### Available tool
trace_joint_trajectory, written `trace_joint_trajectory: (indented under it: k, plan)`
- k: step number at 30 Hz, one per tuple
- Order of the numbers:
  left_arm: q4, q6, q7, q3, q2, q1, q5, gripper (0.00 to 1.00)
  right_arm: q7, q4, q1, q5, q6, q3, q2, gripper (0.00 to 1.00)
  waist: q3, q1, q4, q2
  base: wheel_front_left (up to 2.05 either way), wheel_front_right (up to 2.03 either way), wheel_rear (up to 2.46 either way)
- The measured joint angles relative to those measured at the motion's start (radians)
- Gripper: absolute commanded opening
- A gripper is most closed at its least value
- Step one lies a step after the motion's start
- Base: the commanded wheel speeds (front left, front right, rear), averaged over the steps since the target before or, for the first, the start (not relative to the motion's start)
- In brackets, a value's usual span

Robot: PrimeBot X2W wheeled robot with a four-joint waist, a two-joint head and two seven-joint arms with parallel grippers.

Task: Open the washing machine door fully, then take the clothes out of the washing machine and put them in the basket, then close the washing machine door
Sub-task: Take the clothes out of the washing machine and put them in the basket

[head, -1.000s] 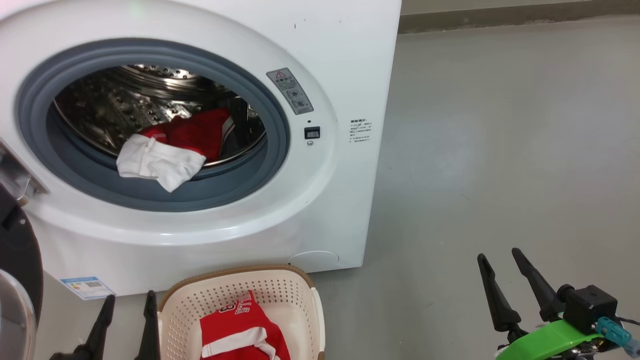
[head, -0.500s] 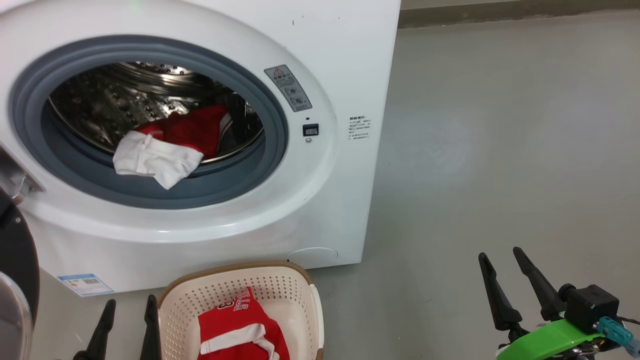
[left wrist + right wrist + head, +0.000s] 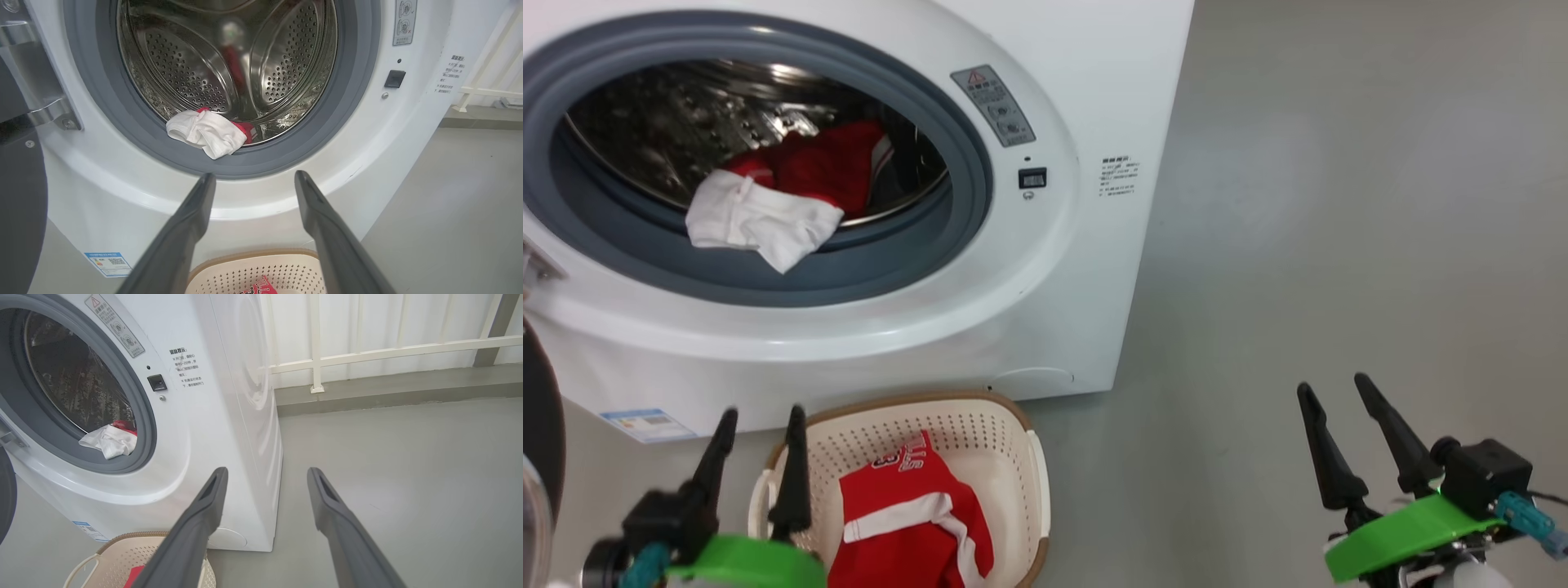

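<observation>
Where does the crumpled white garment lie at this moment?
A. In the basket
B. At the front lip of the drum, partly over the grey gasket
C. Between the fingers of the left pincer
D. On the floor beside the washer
B: the white garment lies at the front edge of the drum and spills onto the gasket; the basket holds a red jersey instead.

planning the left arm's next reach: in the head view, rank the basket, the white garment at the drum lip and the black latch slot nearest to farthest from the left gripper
From the open left gripper:
1. basket: on the floor, just to its right.
2. white garment: above, draped over the grey gasket.
3. black latch slot: upper right, on the washing machine front.
</observation>
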Motion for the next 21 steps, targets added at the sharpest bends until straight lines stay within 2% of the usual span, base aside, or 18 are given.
trace_joint_trajectory:
  k: [8,21]
  plan:
    - [0.201,-0.002,0.005,-0.059,0.038,-0.279,0.056,1.0,0.0,-0.013,-0.078,0.0,0.0,0.009,0.01,1.0,0.084,0.0,-0.005,0.0,0.0,0.0,0.0]
    - [0.504,0.013,0.105,-0.142,0.128,-0.698,0.171,1.0,0.0,-0.014,-0.166,0.0,0.0,0.029,0.034,1.0,0.224,0.0,-0.036,0.0,0.0,0.0,0.0]
